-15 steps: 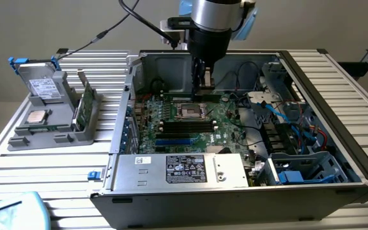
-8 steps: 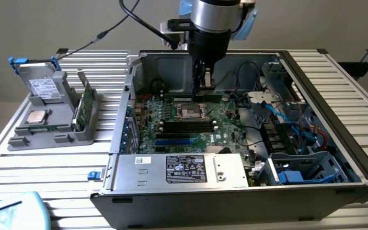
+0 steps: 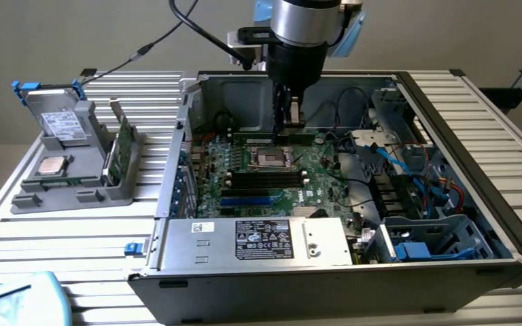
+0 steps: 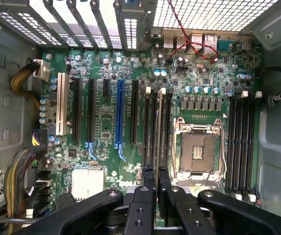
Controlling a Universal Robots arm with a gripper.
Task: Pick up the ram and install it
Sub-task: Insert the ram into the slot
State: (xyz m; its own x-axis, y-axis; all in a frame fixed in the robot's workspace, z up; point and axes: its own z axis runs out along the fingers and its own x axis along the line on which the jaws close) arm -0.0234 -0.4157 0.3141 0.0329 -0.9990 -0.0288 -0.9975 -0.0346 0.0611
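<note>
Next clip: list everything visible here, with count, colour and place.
table: one, silver slats, under everything
computer case: one, black, open, middle of table
motherboard: one, green, inside case
power supply: one, silver, case's near edge
holder tray: one, grey, exterior view's left of case
processor chip: one, silver, lying on tray
card: one, green, upright in tray
ram: one, green, over motherboard slots, held
gripper: one, black, shut on ram, inside case
</note>
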